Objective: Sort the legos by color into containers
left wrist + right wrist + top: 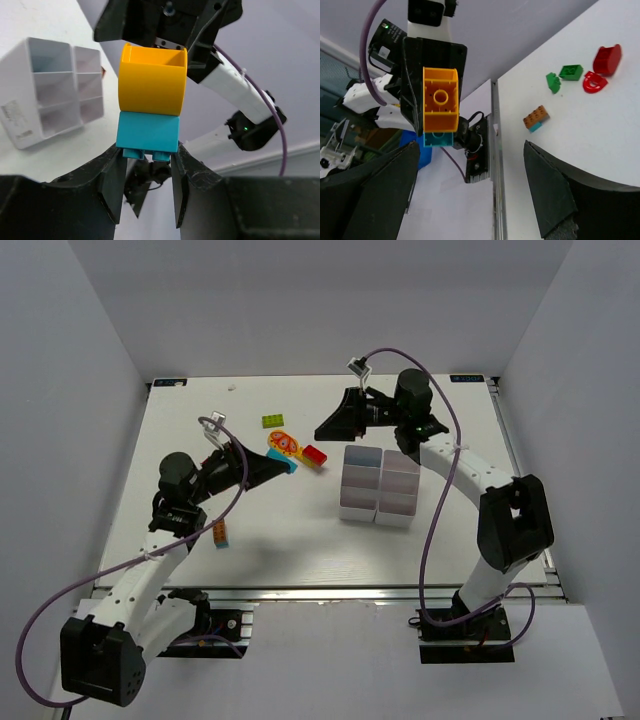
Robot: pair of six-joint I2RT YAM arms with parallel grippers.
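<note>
Standing by the bench (300, 540), I judge the sorting far from done. The left wrist view looks into several bins of the containers (358, 512) and shows nothing in them, while loose legos lie about: a lime brick (273, 421), a red brick (314, 455) and an orange-and-cyan pair (220, 534).

The left hand (146, 180) is nearly closed, pinching a cyan brick (148, 131) by its sides, with a yellow brick (152, 82) stuck on top. The stack is held up off the bench, left of the containers. The right hand (470, 147) faces it, jaws spread wide, nothing in them. Splitting that stack looks like the step in hand, and both halves have yet to reach a bin.

The top view gives the layout and plainly shows the held stack. The left wrist view shows that only the cyan brick is gripped. The right wrist view shows the yellow brick's hollow end — and small green pieces (565, 75) beside red pieces (602, 67).
</note>
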